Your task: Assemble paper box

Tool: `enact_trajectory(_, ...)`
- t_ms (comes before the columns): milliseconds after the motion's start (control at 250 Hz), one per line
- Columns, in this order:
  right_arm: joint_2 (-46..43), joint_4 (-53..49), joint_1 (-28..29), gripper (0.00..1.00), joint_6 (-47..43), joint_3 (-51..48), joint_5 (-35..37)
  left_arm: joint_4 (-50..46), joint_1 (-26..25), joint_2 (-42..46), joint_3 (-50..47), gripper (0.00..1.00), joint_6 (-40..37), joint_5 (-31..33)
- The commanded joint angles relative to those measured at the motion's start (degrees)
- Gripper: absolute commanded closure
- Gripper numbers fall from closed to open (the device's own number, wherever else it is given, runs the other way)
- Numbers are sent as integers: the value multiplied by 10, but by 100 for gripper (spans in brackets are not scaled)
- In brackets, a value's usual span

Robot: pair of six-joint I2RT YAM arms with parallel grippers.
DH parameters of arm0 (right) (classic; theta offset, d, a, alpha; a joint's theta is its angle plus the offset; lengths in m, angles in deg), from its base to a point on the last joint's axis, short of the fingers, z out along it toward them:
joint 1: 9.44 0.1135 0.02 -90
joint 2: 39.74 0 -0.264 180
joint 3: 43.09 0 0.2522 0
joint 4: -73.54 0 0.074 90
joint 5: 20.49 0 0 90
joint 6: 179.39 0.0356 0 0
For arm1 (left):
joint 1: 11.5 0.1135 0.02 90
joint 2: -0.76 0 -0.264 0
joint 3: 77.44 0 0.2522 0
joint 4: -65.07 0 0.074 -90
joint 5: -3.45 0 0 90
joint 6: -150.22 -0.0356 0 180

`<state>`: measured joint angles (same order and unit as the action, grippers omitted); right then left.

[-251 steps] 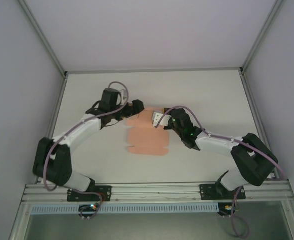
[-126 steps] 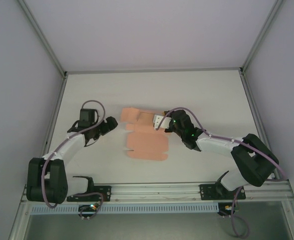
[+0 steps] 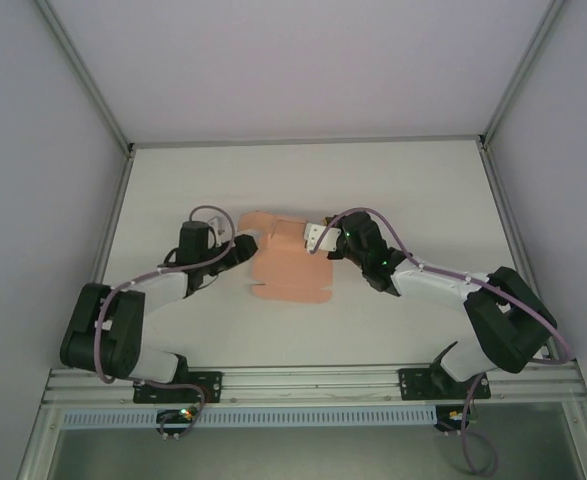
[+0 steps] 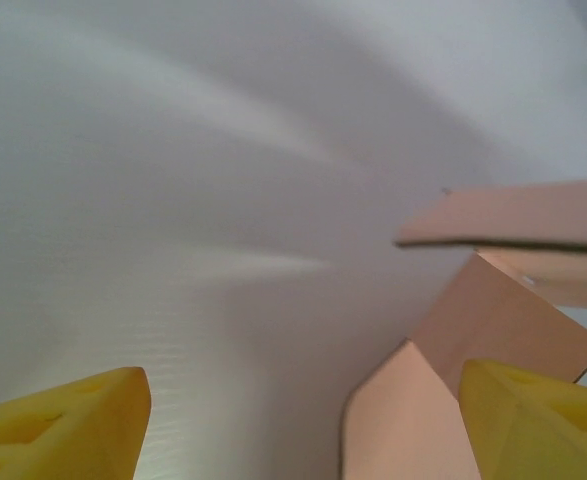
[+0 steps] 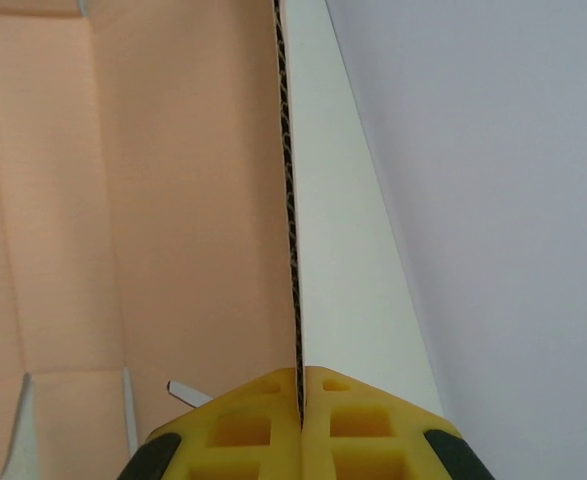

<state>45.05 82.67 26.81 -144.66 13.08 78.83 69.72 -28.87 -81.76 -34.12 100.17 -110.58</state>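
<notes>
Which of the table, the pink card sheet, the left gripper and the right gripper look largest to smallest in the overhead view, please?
1. table
2. pink card sheet
3. left gripper and right gripper: they look about alike from above, so I would not rank them.

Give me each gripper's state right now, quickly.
Left gripper: open, gripping nothing.
Right gripper: closed, pinching an edge of the paper box.

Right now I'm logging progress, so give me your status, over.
Left tool open, at box left edge. Right tool shut on box's right edge. No obstruction seen.
</notes>
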Motion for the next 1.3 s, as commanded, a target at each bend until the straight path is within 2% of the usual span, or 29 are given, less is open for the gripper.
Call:
enact_trajectory(0,13,-2,0,100,16,24,-8,127,-15,-30,-15,21,22,-45)
enact_trajectory(140,6,-10,-1,100,30,27,-14,176,-26,-85,0,30,32,-78)
enact_trajectory(288,-9,-31,-7,100,49,27,-43,318,-30,-138,-8,42,76,-116)
enact_trajectory(427,-22,-64,-14,100,54,28,-86,453,-32,-191,-7,45,113,-158)
enact_trajectory(511,-24,-72,-14,100,56,29,-97,497,-34,-212,-1,50,128,-169)
enact_trajectory(631,-23,-81,-15,100,56,32,-96,485,-35,-213,1,62,124,-163)
enact_trajectory(707,-22,-81,-15,100,55,32,-95,463,-35,-200,-2,66,109,-155)
enact_trajectory(807,-22,-80,-16,100,57,33,-94,401,-40,-174,0,84,80,-145)
enact_trajectory(843,-22,-80,-16,100,57,34,-93,372,-42,-164,3,91,66,-122)
enact_trajectory(918,-21,-82,-16,100,58,35,-92,317,-50,-146,9,100,38,-101)
enact_trajectory(1130,-23,-84,-17,100,58,35,-88,205,-62,-100,21,100,-19,-48)
enact_trajectory(1194,-23,-84,-17,100,57,36,-86,182,-62,-89,23,85,-28,-39)
enact_trajectory(1242,-24,-85,-17,100,55,35,-84,170,-62,-78,20,59,-30,-36)
enact_trajectory(1294,-24,-85,-18,100,53,33,-82,151,-62,-59,17,54,-38,-29)
